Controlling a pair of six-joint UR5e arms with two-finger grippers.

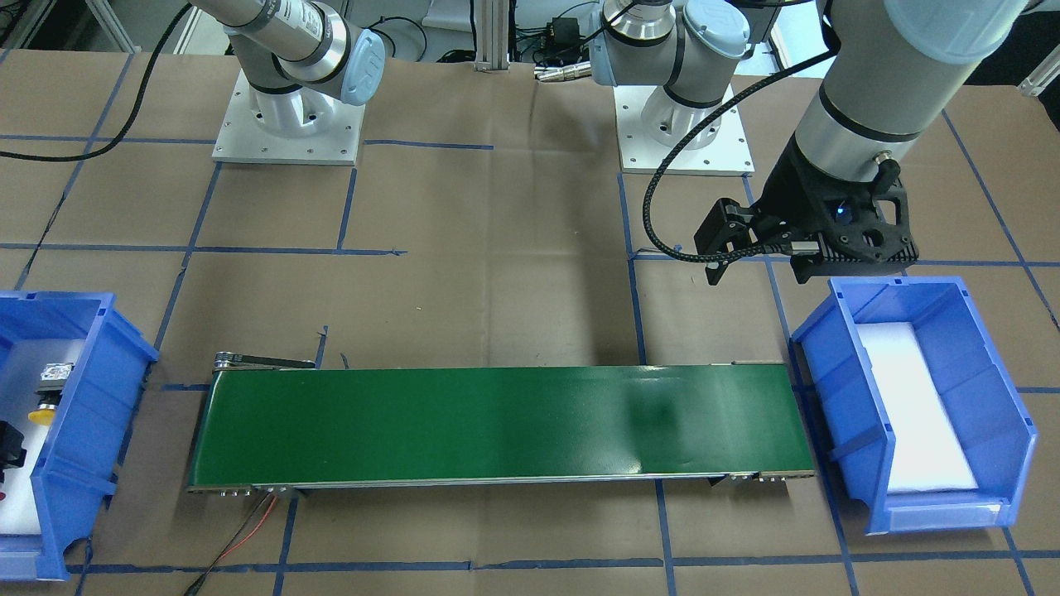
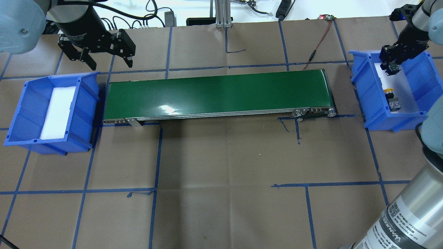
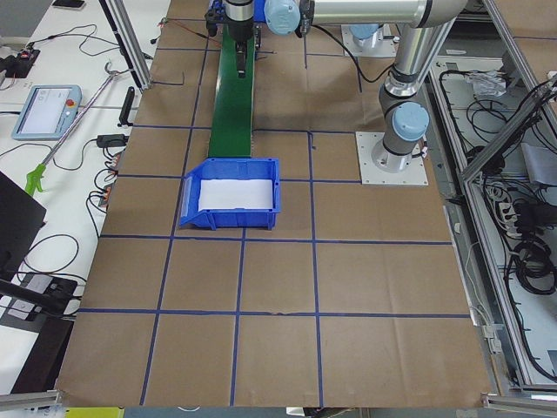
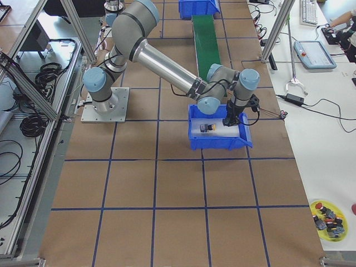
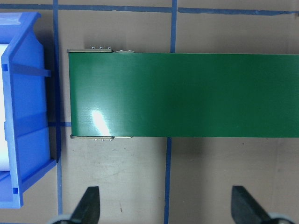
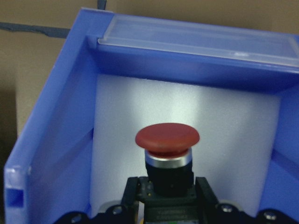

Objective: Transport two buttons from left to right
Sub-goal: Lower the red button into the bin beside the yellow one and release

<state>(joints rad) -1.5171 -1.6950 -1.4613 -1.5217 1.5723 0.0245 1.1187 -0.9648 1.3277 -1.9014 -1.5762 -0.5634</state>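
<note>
My right gripper (image 2: 390,67) is shut on the red button (image 6: 167,140) and holds it on its side inside the blue bin (image 2: 415,119) at the belt's right end. The fingers (image 6: 133,193) clamp its black body. The yellow button (image 2: 391,98) lies on its side on the white foam in the same bin, just nearer than the gripper; it also shows in the front-facing view (image 1: 45,397). My left gripper (image 2: 110,64) is open and empty, hovering over the table behind the belt's left end.
A green conveyor belt (image 2: 218,93) runs between the two bins. A second blue bin (image 2: 20,138) with a bare white foam pad stands at the belt's left end. A red and black cable (image 2: 316,48) lies behind the belt's right end.
</note>
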